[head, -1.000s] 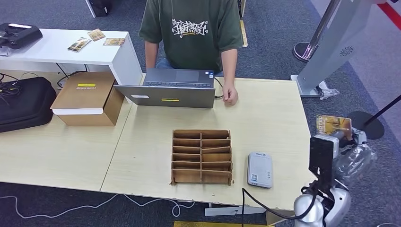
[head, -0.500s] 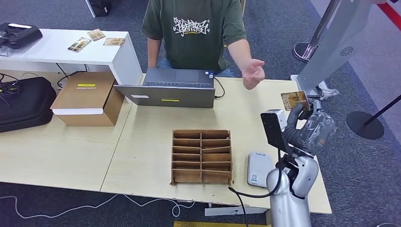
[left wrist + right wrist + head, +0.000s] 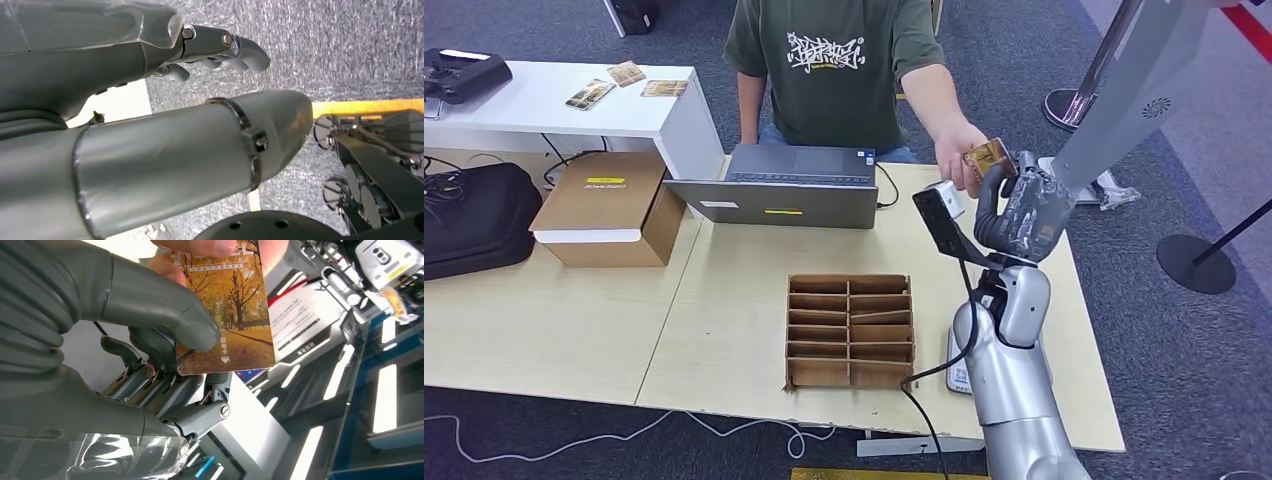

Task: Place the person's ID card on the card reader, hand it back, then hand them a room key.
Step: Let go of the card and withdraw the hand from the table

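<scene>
Grey carpet all round, pale tabletop [image 3: 754, 290] with the card reader [image 3: 956, 372] down near my edge. My right robot hand [image 3: 1016, 210] is raised over the far side, thumb and fingers pinching the card [image 3: 229, 315]. The person's hand [image 3: 959, 155] is already touching its far end. Best bet, I reckon: hold steady, loosen only once they've really got it. My left robot hand [image 3: 220, 47] hangs empty, fingers stretched out.
</scene>
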